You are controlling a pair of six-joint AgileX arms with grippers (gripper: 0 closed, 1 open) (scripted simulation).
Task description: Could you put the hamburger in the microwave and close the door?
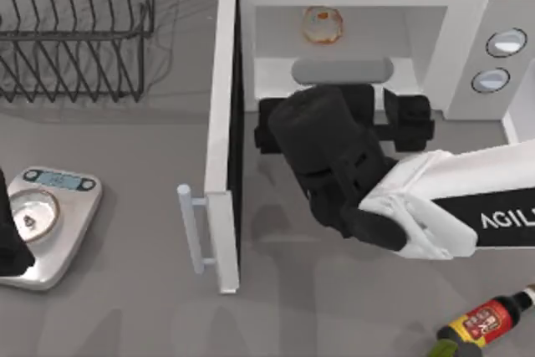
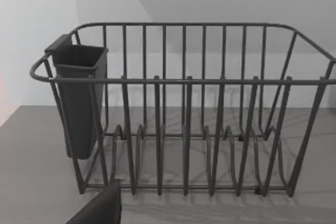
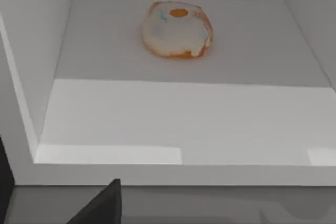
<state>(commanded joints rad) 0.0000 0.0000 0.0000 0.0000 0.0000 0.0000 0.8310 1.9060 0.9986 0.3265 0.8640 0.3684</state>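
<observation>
Top view: hamburger [image 1: 323, 25] beyond pincer [image 1: 344, 114] (inside)

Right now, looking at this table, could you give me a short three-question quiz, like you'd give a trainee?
1. True or false: the hamburger already lies inside the microwave.
2. How does the door stand? A) shut B) swung wide open C) taken off
3. Fill in: at the table's left, beside the dish rack, sits a kitchen ____.

Key
1. True: it rests on the cavity floor, toward the back, with the right gripper just outside the opening.
2. B: it stands edge-on at the cavity's left, handle pointing outward.
3. Scale. The left arm is parked by it at the table's left edge.
</observation>
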